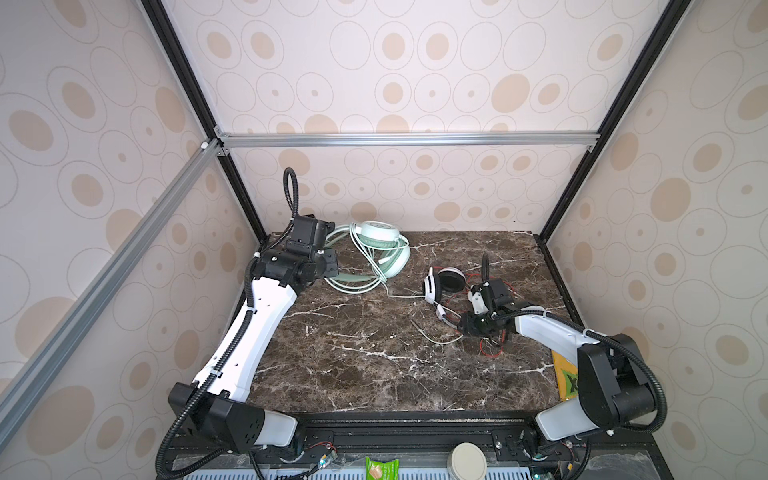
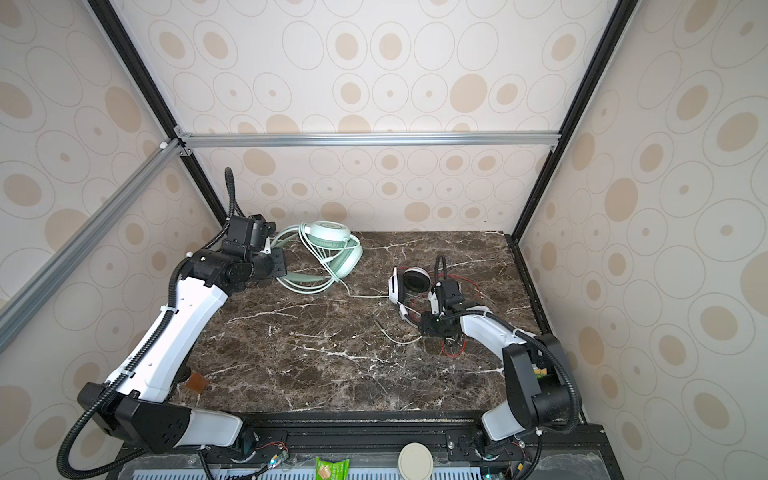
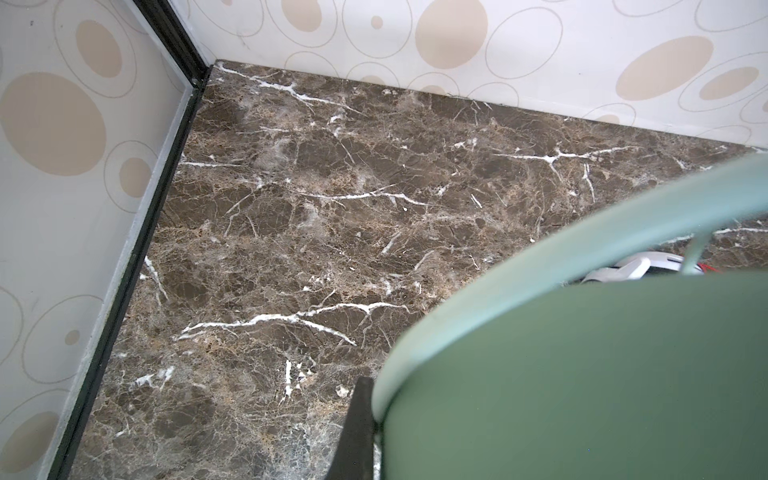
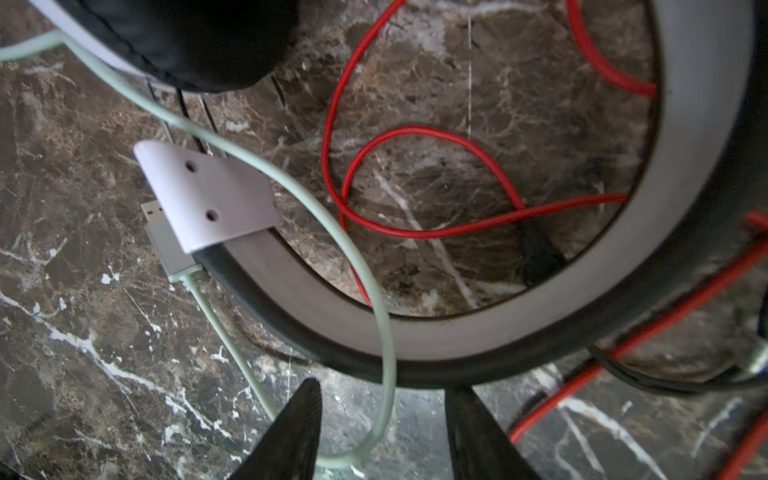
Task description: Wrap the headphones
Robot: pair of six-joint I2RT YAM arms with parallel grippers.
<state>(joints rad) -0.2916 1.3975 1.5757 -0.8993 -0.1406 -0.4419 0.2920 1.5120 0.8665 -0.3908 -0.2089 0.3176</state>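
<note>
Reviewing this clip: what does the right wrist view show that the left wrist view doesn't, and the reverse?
Only the right wrist view: the right gripper, jaws apart, with the pale green cable looping between them; its USB plug partly hidden by a hinge of the white headset; red cable loops. Only the left wrist view: the band of the mint-green headset up close, and the patterned wall. Both: the marble tabletop, and the white headset, just a sliver in the left wrist view.
</note>
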